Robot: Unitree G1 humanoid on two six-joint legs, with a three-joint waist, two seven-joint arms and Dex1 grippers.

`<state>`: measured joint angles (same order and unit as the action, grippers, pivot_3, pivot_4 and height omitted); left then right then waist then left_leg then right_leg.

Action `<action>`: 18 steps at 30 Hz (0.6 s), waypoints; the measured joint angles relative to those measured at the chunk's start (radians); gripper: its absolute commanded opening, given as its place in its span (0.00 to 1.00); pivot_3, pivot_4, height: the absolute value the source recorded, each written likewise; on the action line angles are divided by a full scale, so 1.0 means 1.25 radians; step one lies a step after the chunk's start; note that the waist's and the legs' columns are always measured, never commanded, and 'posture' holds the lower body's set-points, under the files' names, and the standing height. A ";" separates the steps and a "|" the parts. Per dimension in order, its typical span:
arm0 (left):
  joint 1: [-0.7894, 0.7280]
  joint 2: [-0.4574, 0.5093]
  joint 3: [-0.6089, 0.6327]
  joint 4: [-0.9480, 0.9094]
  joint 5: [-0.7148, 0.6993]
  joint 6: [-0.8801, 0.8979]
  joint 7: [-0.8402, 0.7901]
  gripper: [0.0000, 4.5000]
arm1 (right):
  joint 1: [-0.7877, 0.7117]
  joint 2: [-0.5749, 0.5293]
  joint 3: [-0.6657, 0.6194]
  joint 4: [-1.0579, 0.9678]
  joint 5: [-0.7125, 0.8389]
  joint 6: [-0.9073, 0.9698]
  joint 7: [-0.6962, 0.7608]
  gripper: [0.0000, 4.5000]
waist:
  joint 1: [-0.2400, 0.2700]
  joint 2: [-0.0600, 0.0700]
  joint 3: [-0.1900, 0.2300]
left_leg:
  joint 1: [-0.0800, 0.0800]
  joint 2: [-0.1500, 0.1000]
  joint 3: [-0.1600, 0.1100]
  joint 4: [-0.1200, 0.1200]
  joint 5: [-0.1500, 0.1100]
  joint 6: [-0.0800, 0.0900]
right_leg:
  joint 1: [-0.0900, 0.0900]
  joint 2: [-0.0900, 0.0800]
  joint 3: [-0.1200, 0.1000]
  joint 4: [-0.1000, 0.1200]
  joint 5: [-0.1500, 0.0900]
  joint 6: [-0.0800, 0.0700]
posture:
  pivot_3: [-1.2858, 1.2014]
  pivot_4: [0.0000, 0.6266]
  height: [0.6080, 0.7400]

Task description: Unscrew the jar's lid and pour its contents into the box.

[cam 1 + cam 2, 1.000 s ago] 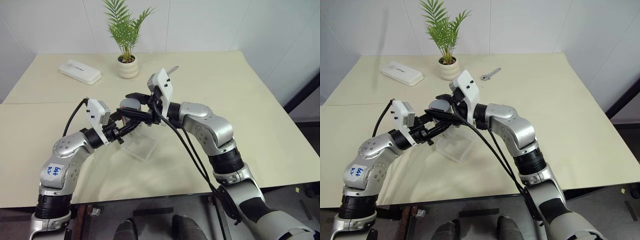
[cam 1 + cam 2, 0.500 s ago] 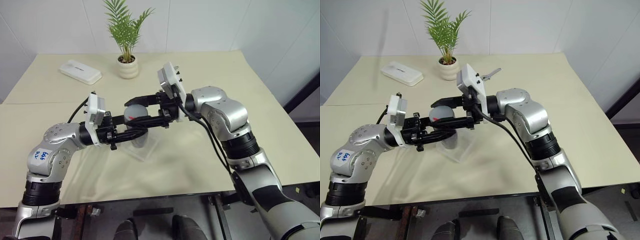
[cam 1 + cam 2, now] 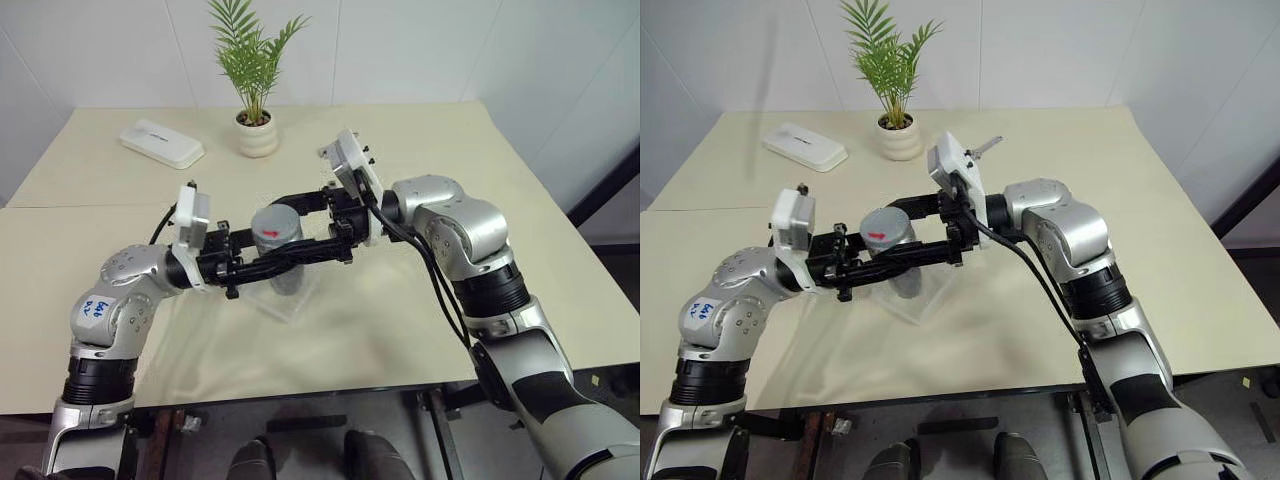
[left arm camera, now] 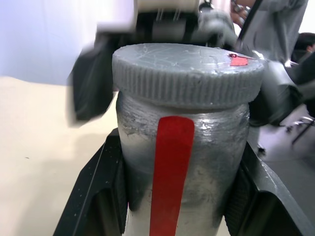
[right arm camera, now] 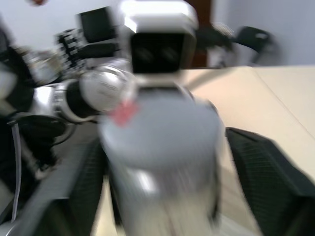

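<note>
Beige desk: left gripper fingers clamp the jar upright above the clear box; right gripper fingers spread apart either side of the lid, not touching.

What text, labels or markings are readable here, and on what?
Blue handwriting on a white sticker on the left upper arm: characters there, too small to read.
Jar: a plain red stripe, no words.
Lid: a small red mark, no text.
White case: a faint mark on top, too small to read.
Nothing else legible.
</note>
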<state>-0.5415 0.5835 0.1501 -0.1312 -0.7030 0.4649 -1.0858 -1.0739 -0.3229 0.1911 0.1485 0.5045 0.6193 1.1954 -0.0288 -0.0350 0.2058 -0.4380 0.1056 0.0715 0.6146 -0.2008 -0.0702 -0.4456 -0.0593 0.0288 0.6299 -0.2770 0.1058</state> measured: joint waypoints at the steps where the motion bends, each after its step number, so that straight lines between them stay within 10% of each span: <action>1: 0.001 0.000 0.003 0.000 -0.001 0.000 0.003 0.44 | 0.000 0.000 -0.005 -0.001 0.000 0.000 -0.009 1.00 | 0.000 0.000 0.000 | 0.000 0.000 0.000 0.000 0.000 0.000 | 0.000 0.000 0.000 0.000 0.000 0.000 | 0.52 0.24 1.00; 18: 0.034 0.019 -0.006 -0.009 0.009 0.000 0.002 0.44 | 0.025 0.051 -0.017 -0.154 0.062 0.054 -0.083 1.00 | 0.000 0.000 0.000 | 0.000 0.000 0.000 0.000 0.000 0.000 | 0.000 0.000 0.000 0.001 0.000 0.000 | 0.52 0.24 1.00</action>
<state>-0.4995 0.6077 0.1428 -0.1428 -0.6913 0.4648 -1.0831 -1.0425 -0.2588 0.1702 -0.0446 0.5819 0.6870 1.0915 -0.0292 -0.0350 0.2058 -0.4376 0.1056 0.0715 0.6150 -0.2005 -0.0697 -0.4457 -0.0591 0.0293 0.6315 -0.2770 0.1058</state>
